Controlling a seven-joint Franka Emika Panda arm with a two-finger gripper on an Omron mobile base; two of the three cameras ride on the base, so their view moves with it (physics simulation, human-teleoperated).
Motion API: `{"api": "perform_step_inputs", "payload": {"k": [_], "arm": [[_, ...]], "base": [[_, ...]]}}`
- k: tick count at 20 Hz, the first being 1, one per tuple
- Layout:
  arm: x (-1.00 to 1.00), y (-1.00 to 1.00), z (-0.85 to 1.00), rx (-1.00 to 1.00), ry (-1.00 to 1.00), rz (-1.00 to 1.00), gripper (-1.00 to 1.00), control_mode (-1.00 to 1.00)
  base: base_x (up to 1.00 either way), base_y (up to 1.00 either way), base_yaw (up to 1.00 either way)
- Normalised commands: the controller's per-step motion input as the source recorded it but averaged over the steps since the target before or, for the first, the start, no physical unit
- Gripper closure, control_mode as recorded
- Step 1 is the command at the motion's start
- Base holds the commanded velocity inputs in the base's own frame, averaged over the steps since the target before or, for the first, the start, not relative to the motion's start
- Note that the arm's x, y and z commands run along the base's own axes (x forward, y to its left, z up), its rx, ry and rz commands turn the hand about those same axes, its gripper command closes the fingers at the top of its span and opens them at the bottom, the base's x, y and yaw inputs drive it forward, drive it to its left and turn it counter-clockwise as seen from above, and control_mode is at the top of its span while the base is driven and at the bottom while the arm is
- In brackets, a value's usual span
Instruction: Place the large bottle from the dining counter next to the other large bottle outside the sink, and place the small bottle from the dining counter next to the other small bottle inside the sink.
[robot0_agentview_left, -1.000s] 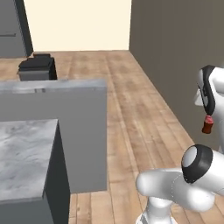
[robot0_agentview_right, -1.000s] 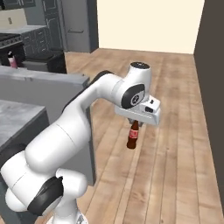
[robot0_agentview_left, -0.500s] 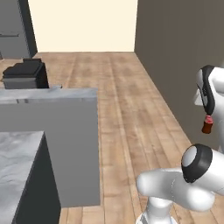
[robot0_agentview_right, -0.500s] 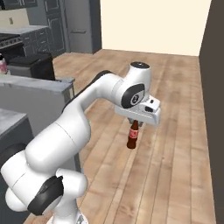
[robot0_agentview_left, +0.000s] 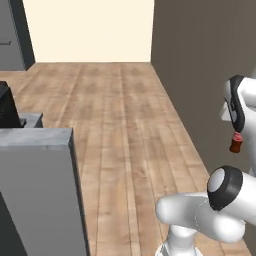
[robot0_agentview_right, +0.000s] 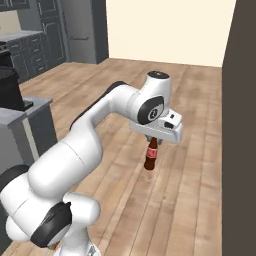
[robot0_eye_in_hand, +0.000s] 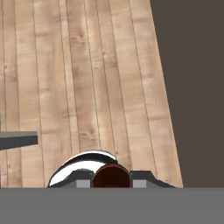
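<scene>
Gripper (robot0_agentview_right: 153, 139) hides the small bottle's (robot0_agentview_right: 150, 157) neck.

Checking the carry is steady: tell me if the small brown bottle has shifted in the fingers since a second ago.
No. The small brown bottle hangs below the white hand exactly as before; the scene shifted because the base drove.

- Place: home kitchen, rendered.
- Evidence: dark grey cabinets (robot0_agentview_right: 47, 42) with drawers, tall grey fridge (robot0_agentview_right: 85, 30), grey counter (robot0_agentview_left: 35, 137), wood plank floor (robot0_agentview_left: 120, 110).
</scene>
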Motion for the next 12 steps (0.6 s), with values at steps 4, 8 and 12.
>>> {"api": "perform_step_inputs", "payload": {"k": [4,8,12], "arm": [[0.0,0.0,0.0,0.0,0.0,0.0,1.0,1.0],[0.0,0.0,0.0,0.0,0.0,0.0,1.0,1.0],[0.0,0.0,0.0,0.0,0.0,0.0,1.0,1.0]], "base": [[0.99,-0.76,0.01],[1.0,-0.5,0.03],[1.0,-0.11,0.06]]}}
